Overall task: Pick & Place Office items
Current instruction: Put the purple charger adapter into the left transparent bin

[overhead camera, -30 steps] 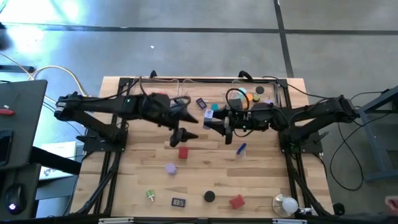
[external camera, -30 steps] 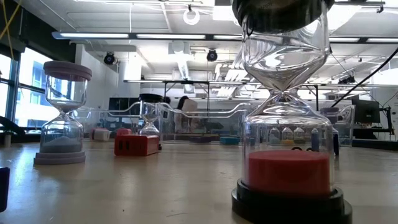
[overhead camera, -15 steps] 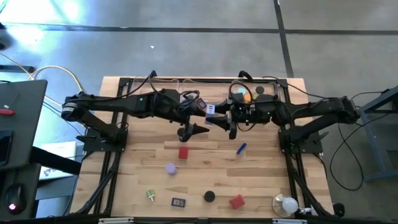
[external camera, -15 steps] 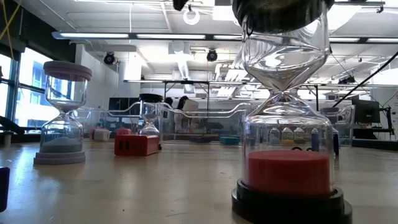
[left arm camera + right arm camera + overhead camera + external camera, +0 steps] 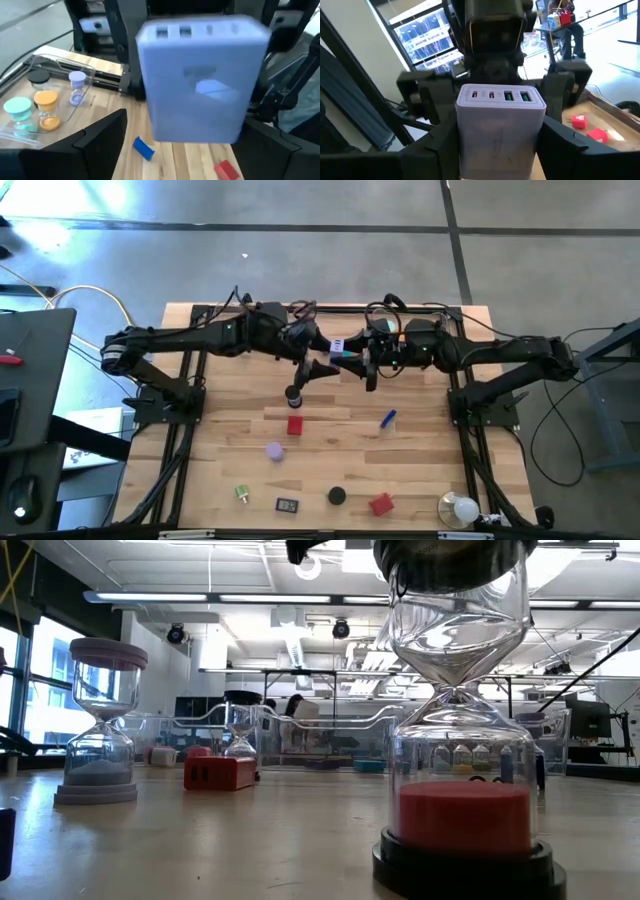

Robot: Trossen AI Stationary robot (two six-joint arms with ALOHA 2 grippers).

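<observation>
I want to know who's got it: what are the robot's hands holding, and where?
The right gripper pinches the lavender charger block by its two sides. The left gripper has open fingers straddling it too.

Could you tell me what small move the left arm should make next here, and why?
Probably close the left gripper on the lavender charger block. The two grippers meet above the table's far middle, the right gripper is clamped on the block, and the left one's jaws stand open on either side of it, so a handover looks ready.
</observation>
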